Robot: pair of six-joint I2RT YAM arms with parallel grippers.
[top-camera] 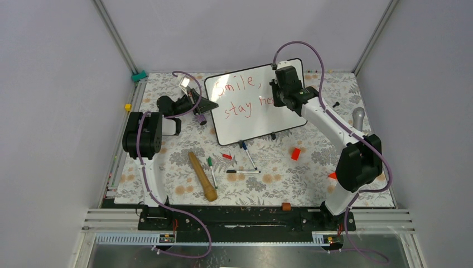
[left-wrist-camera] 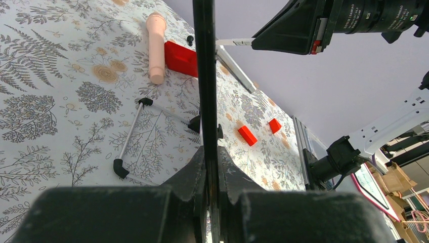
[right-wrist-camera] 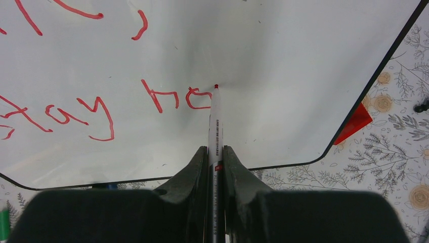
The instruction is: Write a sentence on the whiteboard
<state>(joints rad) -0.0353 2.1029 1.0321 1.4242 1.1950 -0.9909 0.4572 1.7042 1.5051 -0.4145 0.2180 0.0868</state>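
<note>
Top external view: the whiteboard (top-camera: 245,125) stands propped at the far middle of the table (top-camera: 279,187), turned a little so that its right top corner lies near the far rail and its left edge faces the left arm. Red writing, the sentence (top-camera: 241,107), reads "Smile," on the upper line and "stay ho" on the lower one. The board is bare white to the right of these letters and below them, down to the thin black frame. In the right wrist view the rounded lower right corner of the frame shows, with a red piece (right-wrist-camera: 355,123) lying on the table just beside it. In front of the board the table carries a wooden pin (top-camera: 202,176), a few loose markers (top-camera: 248,154) and a red block (top-camera: 295,153), with bare floral cloth between them and the arm bases.

The left end effector (left-wrist-camera: 211,152) is closed on the board's black edge, which runs straight up from between its jaws. The right end effector (right-wrist-camera: 215,152) is closed on a red marker (right-wrist-camera: 215,121), whose tip touches the board at the upper right of the "o".
</note>
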